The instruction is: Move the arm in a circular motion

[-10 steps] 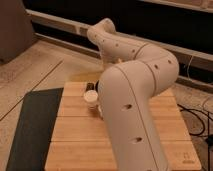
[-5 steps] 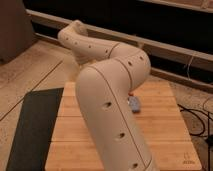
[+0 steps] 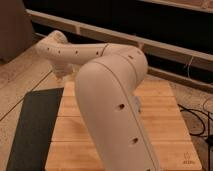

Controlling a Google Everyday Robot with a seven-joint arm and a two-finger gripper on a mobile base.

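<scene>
The arm is large and cream-beige, with thick smooth segments and rows of small dark holes. It fills the middle of the camera view. Its big near segment rises from the bottom centre, bends at a rounded elbow, and a thinner segment reaches left. The gripper hangs down from the far left end, over the back left corner of the wooden table. It holds nothing that I can see.
A dark mat lies on the floor along the table's left side. Black cables trail at the right. A long dark rail and ledge run along the back. Speckled floor lies at the left.
The arm has swung steadily to the left. Its far end went from over the table's back to the back left corner. The elbow has moved closer to the camera.
</scene>
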